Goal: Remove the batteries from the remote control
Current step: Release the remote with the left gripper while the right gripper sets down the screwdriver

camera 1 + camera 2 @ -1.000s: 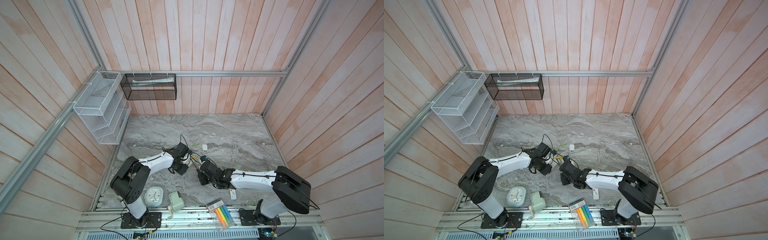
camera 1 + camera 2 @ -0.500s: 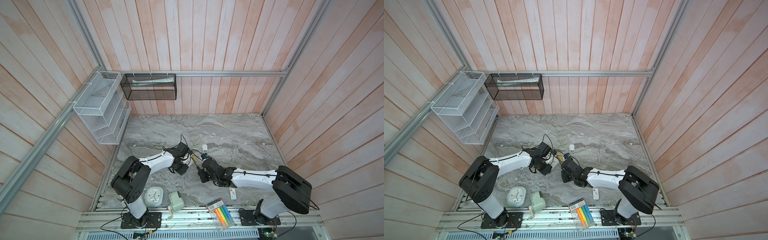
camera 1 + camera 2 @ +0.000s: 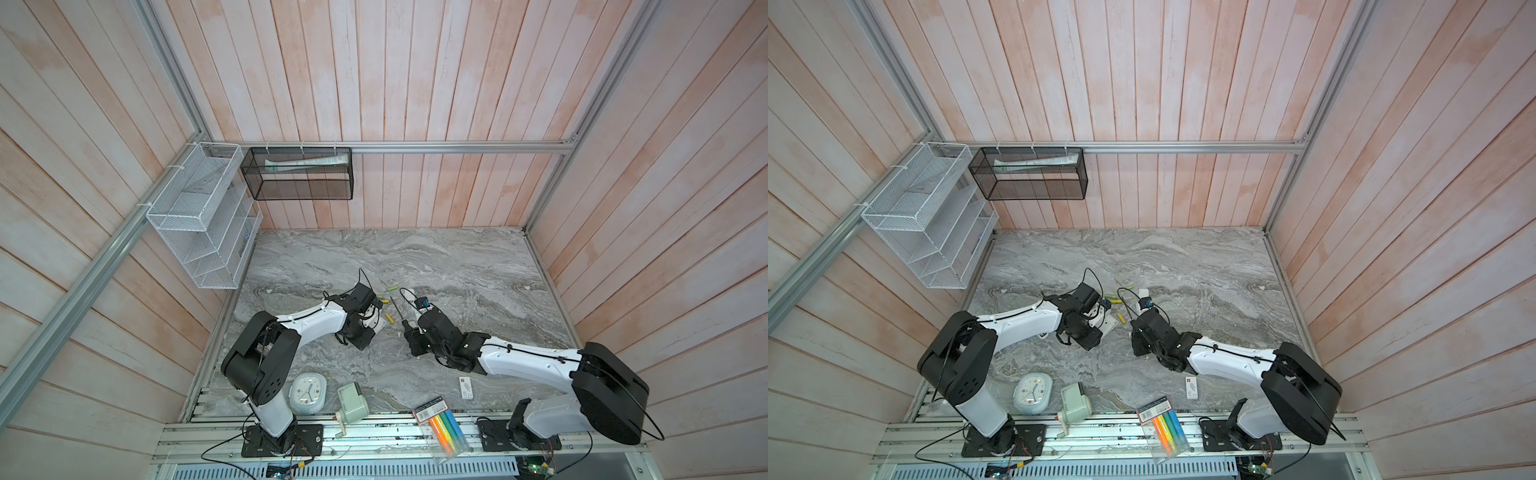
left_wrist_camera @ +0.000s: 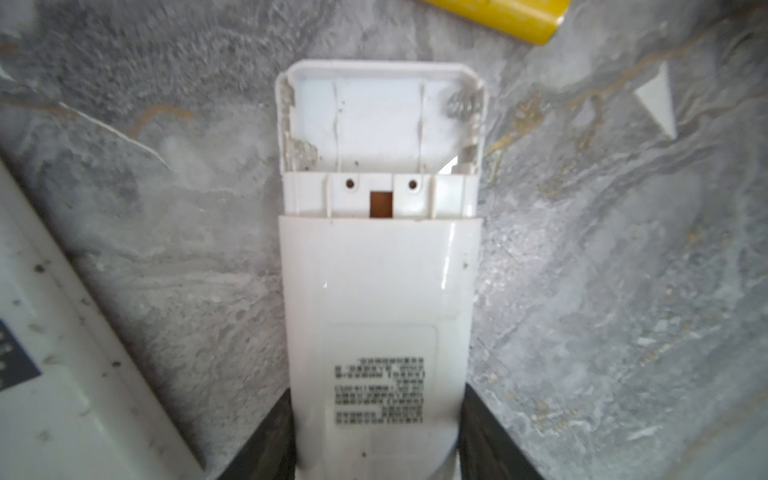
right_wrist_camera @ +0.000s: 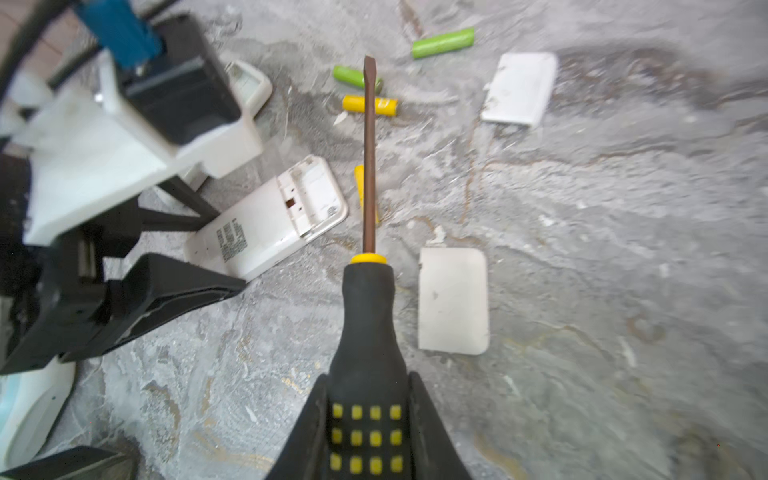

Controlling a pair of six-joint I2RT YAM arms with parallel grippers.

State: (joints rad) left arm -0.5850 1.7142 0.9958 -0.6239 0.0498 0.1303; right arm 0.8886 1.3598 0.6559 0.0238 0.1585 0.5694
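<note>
The white remote control lies back up on the marble, its battery compartment open and empty. My left gripper is shut on its lower end, also seen in a top view. Two green batteries and two yellow batteries lie loose beyond the remote. My right gripper is shut on a black and yellow screwdriver, whose tip hovers over the batteries. In a top view the right gripper sits right of the remote.
Two white covers lie on the marble. A second white remote lies under the left arm. At the front edge are a clock, a green device, a white card and a highlighter packet. Wire shelves hang left.
The right arm with the screwdriver has swung a little toward the back of the table. The left arm has stayed almost still on the remote.
</note>
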